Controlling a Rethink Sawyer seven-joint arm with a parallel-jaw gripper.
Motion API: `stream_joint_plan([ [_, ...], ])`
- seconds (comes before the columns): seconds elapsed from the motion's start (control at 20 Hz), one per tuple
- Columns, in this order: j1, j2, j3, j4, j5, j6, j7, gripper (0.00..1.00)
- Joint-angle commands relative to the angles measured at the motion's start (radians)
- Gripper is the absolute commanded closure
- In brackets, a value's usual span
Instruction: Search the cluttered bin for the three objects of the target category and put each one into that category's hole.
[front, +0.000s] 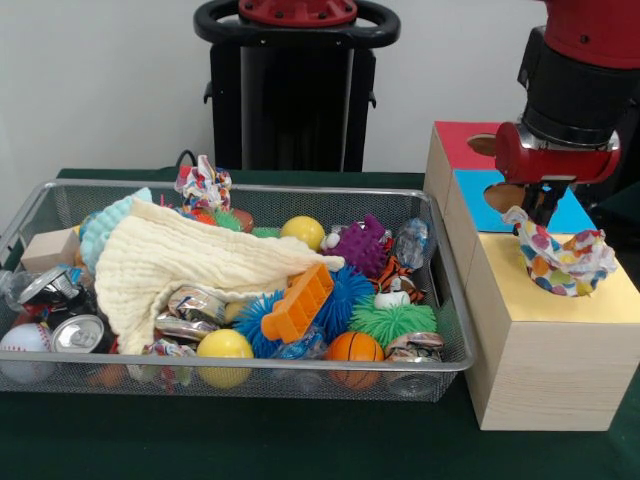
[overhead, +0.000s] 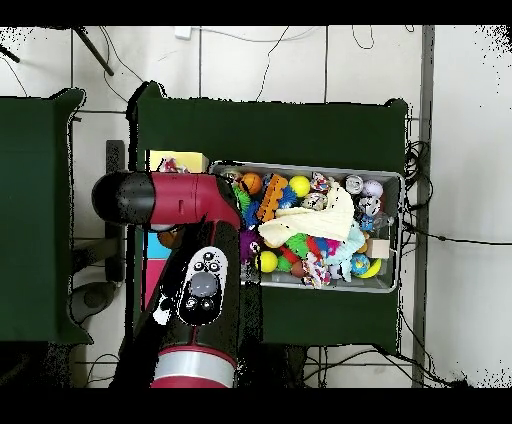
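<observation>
- The gripper (front: 541, 213) pinches a knotted cloth bundle (front: 562, 258) over the yellow-topped box (front: 560, 300) at the table's edge.
- Risk: loose cloth may snag the rim and miss the hole.

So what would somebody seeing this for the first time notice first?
Probably the red arm's gripper at the right of the front view, directly above a patchwork cloth bundle that sits on the yellow-topped box. Next, the wire mesh bin crammed with toys and cans, a big cream cloth draped over its left half and another patchwork bundle at its far rim.
</observation>
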Motion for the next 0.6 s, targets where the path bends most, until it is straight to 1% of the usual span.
stream_joint_plan([
  [0.05, 0.012, 0.040, 0.023, 0.053, 0.039, -0.054, 0.302, 1.00],
  [0.2, 0.021, 0.038, 0.026, 0.058, 0.055, -0.055, 0.316, 1.00],
  [0.35, 0.038, 0.037, 0.014, 0.032, 0.061, -0.019, 0.331, 1.00],
  [0.6, 0.040, 0.055, 0.012, -0.023, 0.062, 0.029, 0.340, 1.00],
])
